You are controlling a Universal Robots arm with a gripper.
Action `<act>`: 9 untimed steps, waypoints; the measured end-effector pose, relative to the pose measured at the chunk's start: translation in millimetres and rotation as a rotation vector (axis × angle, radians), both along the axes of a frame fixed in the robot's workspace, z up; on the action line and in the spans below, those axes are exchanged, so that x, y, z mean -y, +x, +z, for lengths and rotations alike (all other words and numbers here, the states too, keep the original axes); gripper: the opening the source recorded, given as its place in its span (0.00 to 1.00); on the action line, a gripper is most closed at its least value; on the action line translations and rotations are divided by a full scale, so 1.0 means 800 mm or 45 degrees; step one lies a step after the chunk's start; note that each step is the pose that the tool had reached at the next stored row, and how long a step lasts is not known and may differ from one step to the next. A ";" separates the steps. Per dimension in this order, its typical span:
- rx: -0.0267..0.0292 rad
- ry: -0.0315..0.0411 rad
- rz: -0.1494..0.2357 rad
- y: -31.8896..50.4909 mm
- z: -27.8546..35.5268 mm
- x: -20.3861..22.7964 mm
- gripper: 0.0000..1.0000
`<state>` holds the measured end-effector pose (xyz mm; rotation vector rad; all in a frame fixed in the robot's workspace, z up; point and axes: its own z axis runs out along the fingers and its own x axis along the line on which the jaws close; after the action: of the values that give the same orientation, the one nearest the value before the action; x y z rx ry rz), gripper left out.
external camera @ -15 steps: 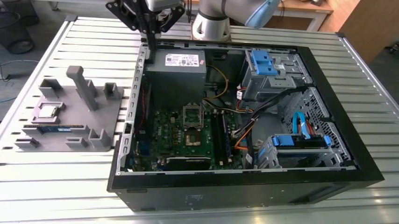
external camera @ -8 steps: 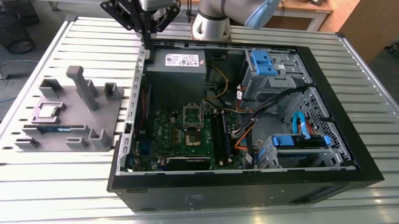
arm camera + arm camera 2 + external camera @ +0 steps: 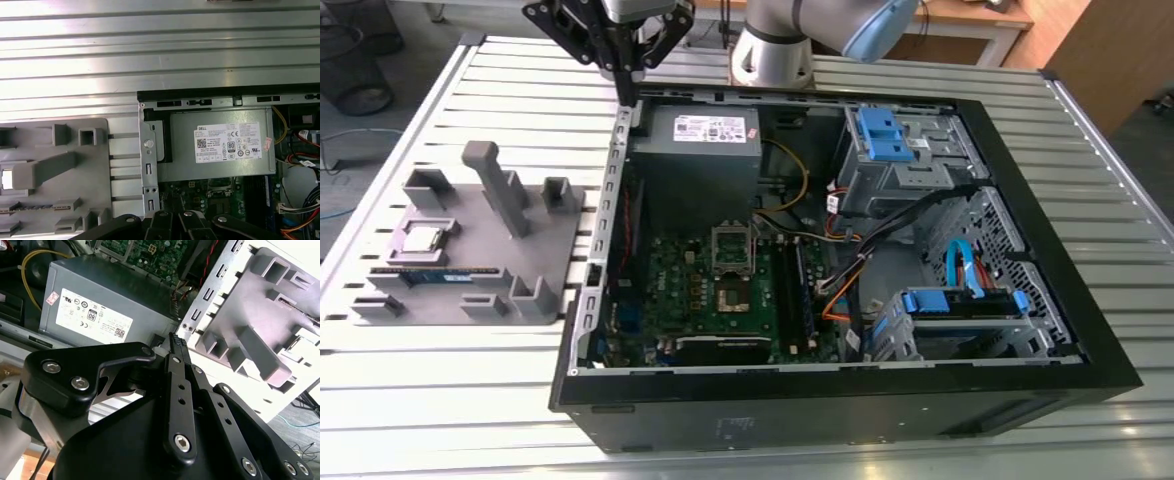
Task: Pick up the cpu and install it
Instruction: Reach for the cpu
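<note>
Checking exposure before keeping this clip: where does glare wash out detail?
First wrist view: the ribbed silver metal table blows out white. Exterior view: even light, the small square silver cpu stays readable. Second wrist view: the black gripper looks dark, little glare.

Bright light was reflected off a slatted aluminium table [image 3: 427, 400]. Beyond it, in the exterior view, a grey floor [image 3: 420, 30], a black mesh bin [image 3: 354, 55] and a wooden desk [image 3: 987, 15] were seen.

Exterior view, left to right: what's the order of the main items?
cpu → tall grey post → gripper → motherboard socket → blue drive bay
</note>
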<state>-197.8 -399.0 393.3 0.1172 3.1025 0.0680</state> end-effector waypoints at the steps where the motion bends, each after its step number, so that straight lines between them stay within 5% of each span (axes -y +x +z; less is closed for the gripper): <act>1: 0.0000 0.0000 0.000 -0.001 0.0000 0.0000 0.11; 9: 0.0000 0.0000 0.000 -0.004 0.0000 0.0000 0.11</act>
<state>-201.4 -398.9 393.3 0.1173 3.1025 0.0681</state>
